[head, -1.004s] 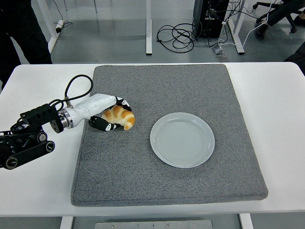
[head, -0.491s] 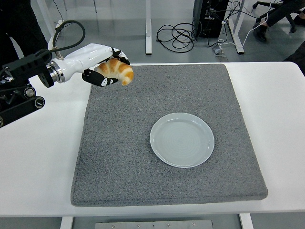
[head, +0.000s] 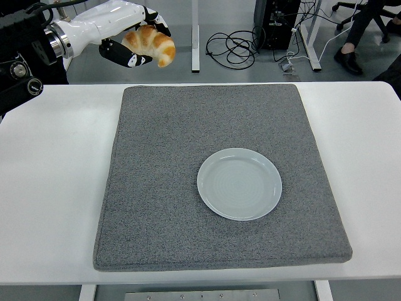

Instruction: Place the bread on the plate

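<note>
Left hand [head: 128, 41] — clamped on bread [head: 150, 42] — has risen to 11 o'clock; plate [head: 239, 184] stays empty — transfer pending.

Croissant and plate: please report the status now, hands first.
Left hand shut on croissant, held high over the table. Right hand not in view. Plate empty on grey mat. Nothing in the way.
</note>
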`<state>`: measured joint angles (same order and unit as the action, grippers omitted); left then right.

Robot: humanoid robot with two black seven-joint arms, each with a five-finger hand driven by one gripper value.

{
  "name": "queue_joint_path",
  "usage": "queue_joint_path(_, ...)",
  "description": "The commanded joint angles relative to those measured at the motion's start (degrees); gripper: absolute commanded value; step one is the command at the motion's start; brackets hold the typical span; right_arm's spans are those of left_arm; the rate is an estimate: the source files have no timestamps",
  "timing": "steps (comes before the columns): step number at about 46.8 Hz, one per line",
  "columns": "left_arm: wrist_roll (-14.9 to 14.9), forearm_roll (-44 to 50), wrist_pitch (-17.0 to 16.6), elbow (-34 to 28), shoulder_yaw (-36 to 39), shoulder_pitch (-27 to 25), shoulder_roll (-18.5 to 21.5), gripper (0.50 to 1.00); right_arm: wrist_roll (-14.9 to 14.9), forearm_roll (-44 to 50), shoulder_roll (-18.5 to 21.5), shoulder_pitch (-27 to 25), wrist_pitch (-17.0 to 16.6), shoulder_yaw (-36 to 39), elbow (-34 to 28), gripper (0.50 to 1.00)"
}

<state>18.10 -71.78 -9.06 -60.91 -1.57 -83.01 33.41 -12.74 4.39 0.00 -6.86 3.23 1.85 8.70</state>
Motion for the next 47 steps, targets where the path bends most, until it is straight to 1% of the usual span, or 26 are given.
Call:
queue_joint_path(1,0.0,-0.3,0.0,-0.3,0.0,0.1,-0.2,0.500,0.0,0.0,0.0,0.0,0.0,0.0,0.0,1.000)
queue_joint_path(15,0.0,0.1,0.0,-0.2,0.0,0.0,-0.6,0.500,0.0,0.0,0.0,0.0,0.0,0.0,0.0,1.000)
queue_joint_path(25,0.0,0.1,0.1,1.0,0.1,-1.0,-5.9,0.500,0.0,0.0,0.0,0.0,0.0,0.0,0.0,1.000)
queue_joint_path(36,0.0,-0.1,0.3,4.5,0.2,-2.2,-14.7,0.500,0.0,0.0,0.0,0.0,0.0,0.0,0.0,1.000)
queue_joint_path(44,0.1,0.1,0.7,9.2,2.9,-3.9,-24.3,0.500,0.0,0.0,0.0,0.0,0.0,0.0,0.0,1.000)
queue_joint_path(47,1.0,0.1,0.7,11.2,3.5,-4.1,-28.0,0.500,0.0,0.0,0.0,0.0,-0.1,0.0,0.0,1.000)
